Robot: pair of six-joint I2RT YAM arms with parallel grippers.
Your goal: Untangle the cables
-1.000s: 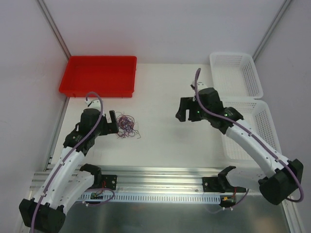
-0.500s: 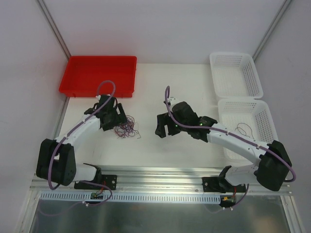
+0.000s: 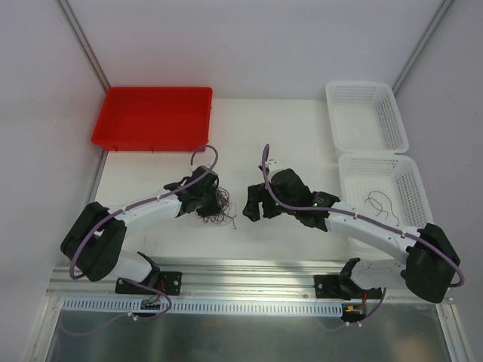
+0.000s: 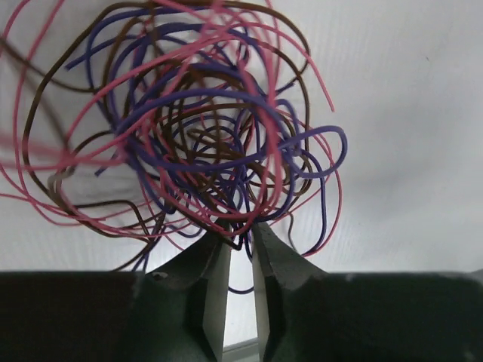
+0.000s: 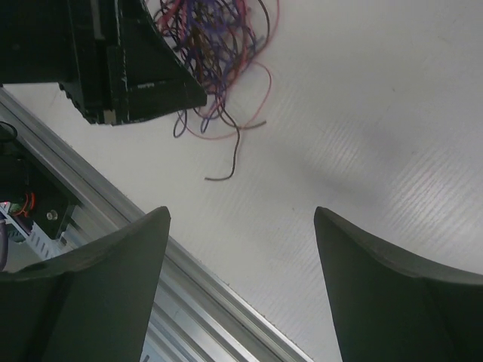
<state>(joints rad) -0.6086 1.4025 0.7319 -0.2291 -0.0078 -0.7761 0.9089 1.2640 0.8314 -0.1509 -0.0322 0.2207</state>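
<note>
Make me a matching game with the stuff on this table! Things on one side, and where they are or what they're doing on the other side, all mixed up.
Things:
1. red tray
2. tangle of cables
3. right gripper
4. nearer white basket

Clues:
A. has one dark wire lying in it
B. jaws wide open, close to the tangle
C. sits at the far left of the table
D. nipped between the left gripper fingers

Pairs: 1-C, 2-D, 3-B, 4-A
</note>
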